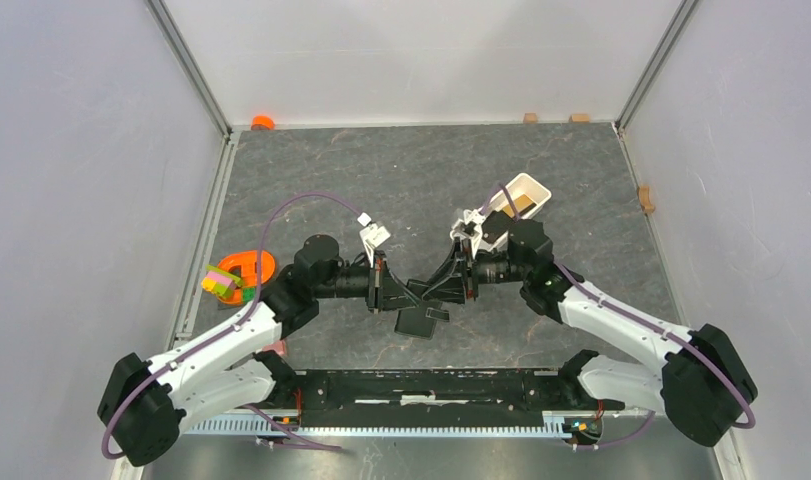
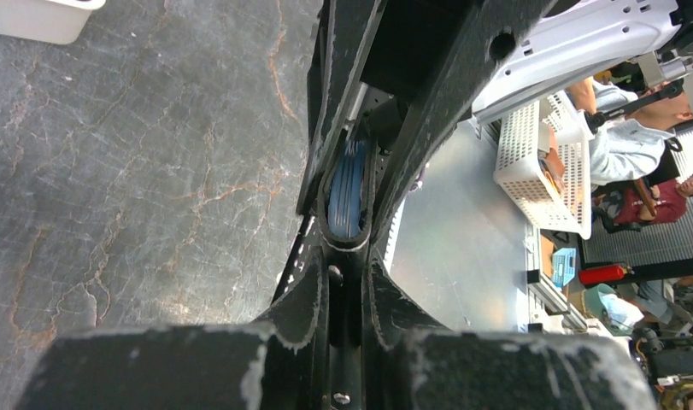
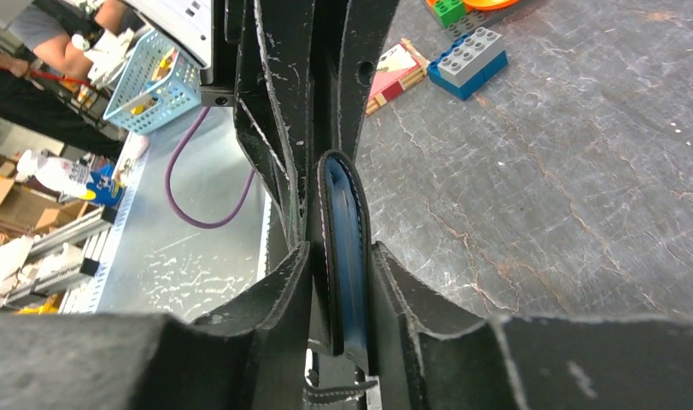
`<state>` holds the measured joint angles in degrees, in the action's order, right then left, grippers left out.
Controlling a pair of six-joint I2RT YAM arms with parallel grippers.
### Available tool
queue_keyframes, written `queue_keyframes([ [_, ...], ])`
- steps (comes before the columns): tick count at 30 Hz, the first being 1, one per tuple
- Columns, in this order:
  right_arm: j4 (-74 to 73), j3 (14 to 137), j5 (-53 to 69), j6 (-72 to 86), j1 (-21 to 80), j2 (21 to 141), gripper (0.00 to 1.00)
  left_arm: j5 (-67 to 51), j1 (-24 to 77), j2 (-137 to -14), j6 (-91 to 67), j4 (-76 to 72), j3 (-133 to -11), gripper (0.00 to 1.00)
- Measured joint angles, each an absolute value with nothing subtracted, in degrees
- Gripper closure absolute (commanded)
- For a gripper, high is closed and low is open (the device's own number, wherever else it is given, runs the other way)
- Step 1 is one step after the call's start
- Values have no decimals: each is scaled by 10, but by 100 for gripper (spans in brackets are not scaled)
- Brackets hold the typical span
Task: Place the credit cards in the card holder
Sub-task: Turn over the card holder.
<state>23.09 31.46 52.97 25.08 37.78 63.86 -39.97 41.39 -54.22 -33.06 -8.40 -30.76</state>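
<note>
The black card holder (image 1: pixel 422 303) hangs above the table's middle, between my two grippers. My left gripper (image 1: pixel 385 285) is shut on one edge of it. In the left wrist view, that gripper (image 2: pixel 348 260) pinches the holder (image 2: pixel 349 245), and light blue credit cards (image 2: pixel 348 190) sit edge-on in its fold. My right gripper (image 1: pixel 462 276) comes from the other side. In the right wrist view, its jaws (image 3: pixel 343 260) are closing on both faces of the holder (image 3: pixel 325 222), which has a blue card (image 3: pixel 348 231) inside.
A white tray (image 1: pixel 527 194) stands behind the right arm. An orange dish with coloured bricks (image 1: pixel 243 272) sits at the left edge. A pink rectangle (image 3: pixel 394 73) and a blue-grey brick (image 3: pixel 471 55) lie near it. A small orange item (image 1: pixel 262 122) rests at the back wall.
</note>
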Motion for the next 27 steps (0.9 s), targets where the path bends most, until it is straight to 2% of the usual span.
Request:
queue_keyframes([
  [1, 217, 324, 531, 238, 383, 644, 64, -397, 414, -541, -329, -79, -310, 97],
  [6, 171, 354, 536, 199, 394, 668, 82, -396, 413, -536, -314, -48, -316, 98],
  [8, 162, 356, 538, 192, 397, 672, 98, -396, 413, -536, -308, -40, -316, 98],
  [9, 157, 357, 538, 190, 398, 673, 100, -396, 413, -535, -306, -37, -316, 97],
  [12, 143, 364, 538, 179, 402, 675, 100, -395, 413, -530, -302, -28, -316, 75],
  [13, 137, 367, 537, 173, 403, 674, 100, -394, 413, -528, -300, -26, -316, 64],
  [15, 112, 379, 525, 152, 407, 672, 100, -388, 413, -526, -300, -16, -320, 30],
  [17, 78, 392, 485, 116, 415, 661, 100, -368, 412, -525, -303, -3, -328, 13],
  [21, 21, 396, 334, 39, 434, 620, 100, -304, 395, -509, -321, 55, -372, 6],
  [27, 30, 371, 109, -54, 471, 552, 100, -224, 327, -471, -454, 111, -404, 4],
])
